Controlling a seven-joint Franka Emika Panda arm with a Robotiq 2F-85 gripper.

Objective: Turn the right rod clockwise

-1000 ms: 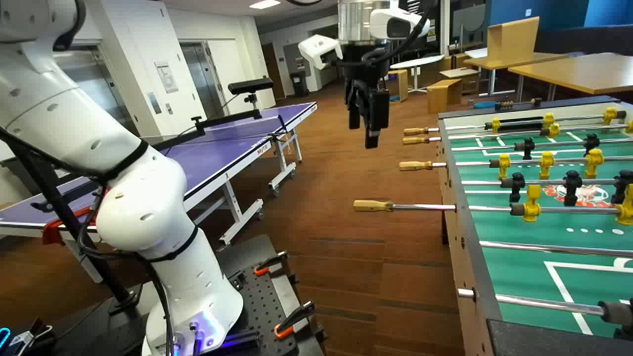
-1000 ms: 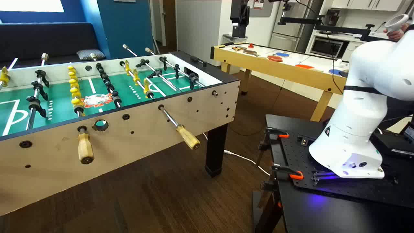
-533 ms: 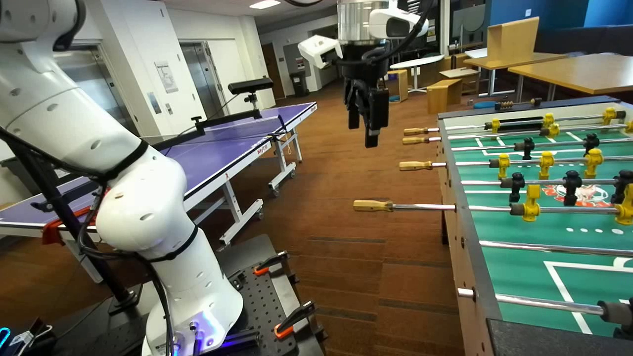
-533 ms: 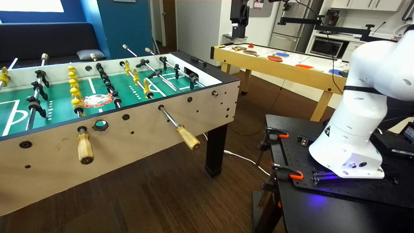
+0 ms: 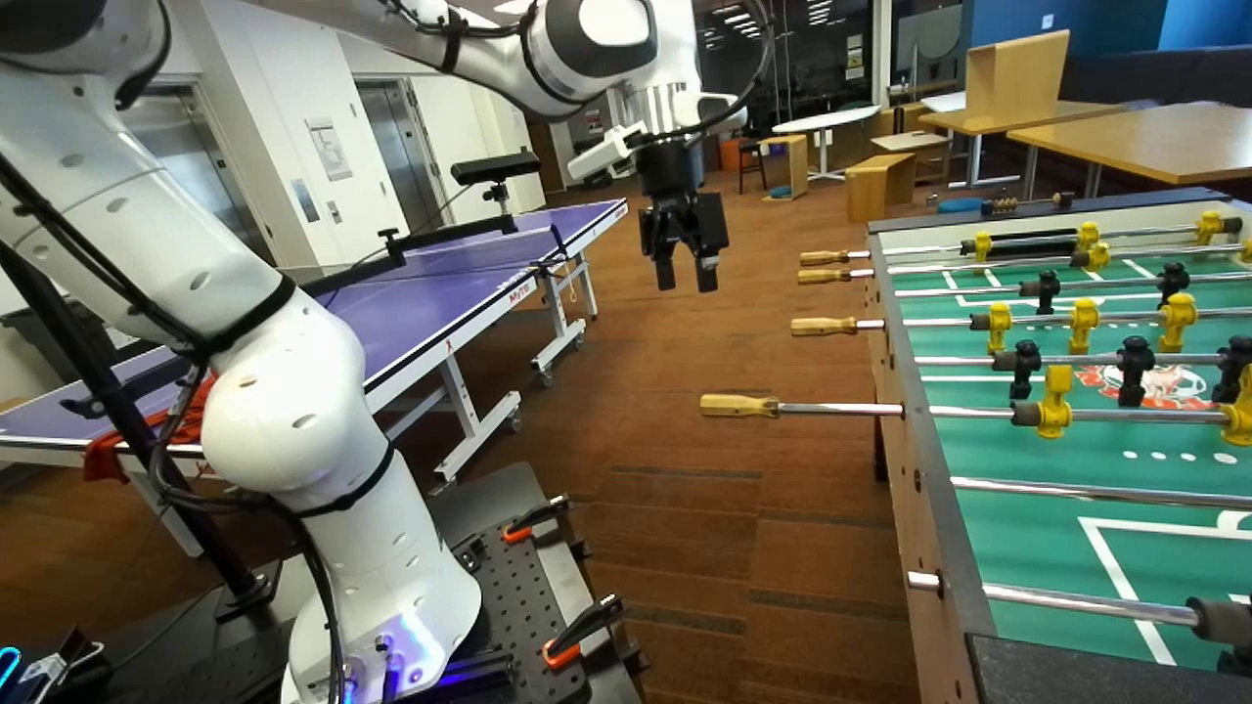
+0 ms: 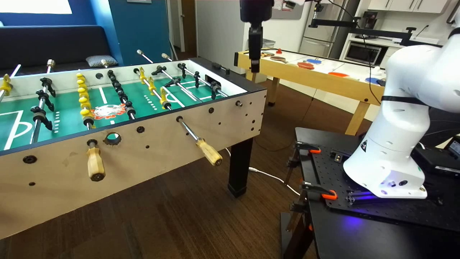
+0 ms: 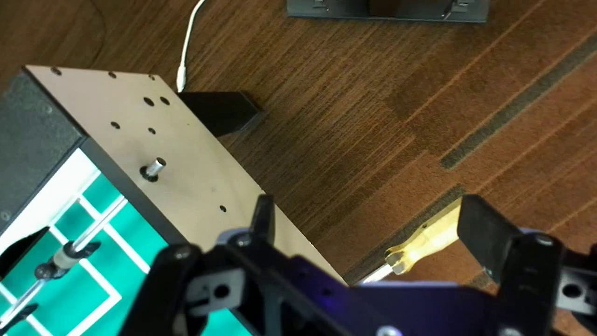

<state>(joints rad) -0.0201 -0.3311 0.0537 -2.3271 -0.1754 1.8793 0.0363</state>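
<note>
The right rod is a thin silver foosball rod that sticks far out of the table's side wall. Its pale tan handle also shows in an exterior view and in the wrist view. Yellow players on this rod stand upright. My gripper is open and empty, pointing down, well above the handle and apart from it. In an exterior view the gripper appears edge-on. In the wrist view the handle shows between the gripper's fingers, and the right finger hides the handle's end.
The foosball table's side wall faces the robot. Shorter tan handles stick out farther along; one also shows in an exterior view. A bare rod end protrudes near the corner. A purple ping-pong table stands behind the arm.
My gripper has moved left and turned in an exterior view, so both fingers now show side by side. In an exterior view it is lower and slightly left. The rod has not visibly moved.
</note>
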